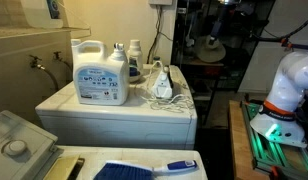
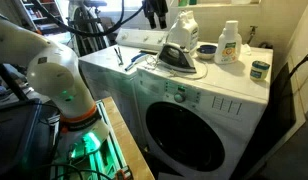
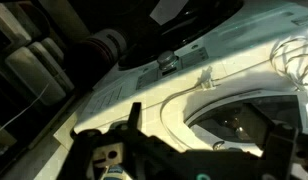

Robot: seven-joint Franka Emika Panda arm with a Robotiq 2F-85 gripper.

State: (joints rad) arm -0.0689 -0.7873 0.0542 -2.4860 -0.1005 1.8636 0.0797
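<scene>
Laundry corner: white washer (image 2: 229,105), iron (image 2: 179,55) and detergent jug (image 1: 101,72) on top. My gripper (image 3: 204,132) hangs near washer's front, apart from it — fingers (image 3: 129,118) spread wide, holding nothing. Approach stage, I judge; door looks shut, view dim. Contact calls for closing gap.

Glossy wht washer (image 2: 230,100), plastic deterg. jug (image 1: 100,75)

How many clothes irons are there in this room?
1. The clothes iron sits on top of the front-loading washing machine, not far from a white bottle. It shows in both exterior views; the cluttered background might hide others.
</scene>
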